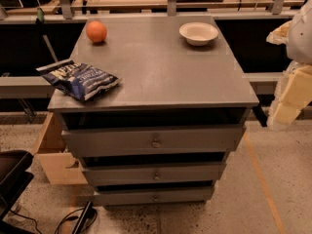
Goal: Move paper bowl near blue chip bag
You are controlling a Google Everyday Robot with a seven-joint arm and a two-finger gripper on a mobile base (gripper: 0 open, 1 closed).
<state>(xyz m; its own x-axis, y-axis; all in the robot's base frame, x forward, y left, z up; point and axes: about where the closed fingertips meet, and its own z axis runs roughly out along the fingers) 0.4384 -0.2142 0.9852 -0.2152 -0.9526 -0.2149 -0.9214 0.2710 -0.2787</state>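
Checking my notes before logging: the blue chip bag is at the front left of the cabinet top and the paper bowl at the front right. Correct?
Not quite. The camera view shows the paper bowl at the back right, not front right. The blue chip bag is at the front left of the cabinet top. The gripper is beside the cabinet's right side.

Pincer (286,108) beside the drawer cabinet (161,69)

My gripper (284,115) hangs right of the cabinet top (161,67), whose bare middle lies open between paper bowl (198,33) (back right) and blue chip bag (78,80), front left; an orange ball (96,31) stands back left.
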